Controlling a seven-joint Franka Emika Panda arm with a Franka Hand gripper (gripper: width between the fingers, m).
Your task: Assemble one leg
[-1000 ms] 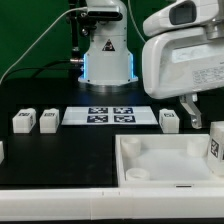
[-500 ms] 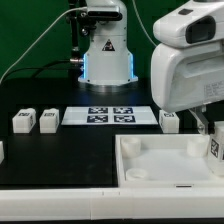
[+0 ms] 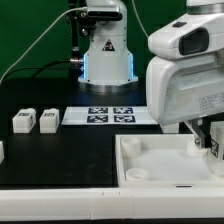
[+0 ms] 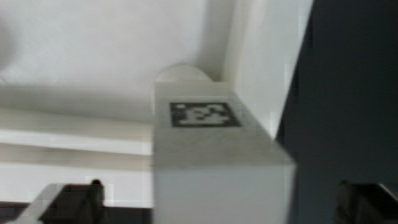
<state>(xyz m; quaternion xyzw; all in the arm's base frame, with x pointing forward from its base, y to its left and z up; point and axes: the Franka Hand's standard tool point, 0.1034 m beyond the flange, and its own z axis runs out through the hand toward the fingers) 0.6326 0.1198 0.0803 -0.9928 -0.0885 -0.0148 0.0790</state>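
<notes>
I had the gripper (image 4: 217,200) open and straddling the leg (image 4: 210,150), one dark fingertip (image 4: 71,200) on each side with clear white showing between pad and block, so nothing was gripped. The leg sat at the tray's (image 3: 160,158) end on the exterior view's right, close against the rim there, with the black table (image 3: 60,150) just beyond. From the exterior view the picture's edge cut off part of it. I judged the leg light and rigid, hard plastic with smooth flat sides, so it would not crush but might slip or twist if the pads closed off-centre. I would take it across the two side faces, about mid-length and squarely, keeping off the face between them and off the small rounded nub at its far end. I could not tell whether it was standing free or leaning on the rim. The rim was the main obstacle: the finger on that side had little room and could catch the tray wall. Two spare legs (image 3: 22,121) (image 3: 46,120) stood well apart on the exterior view's left, and the marker board (image 3: 110,116) lay beyond the tray, neither in the way.
</notes>
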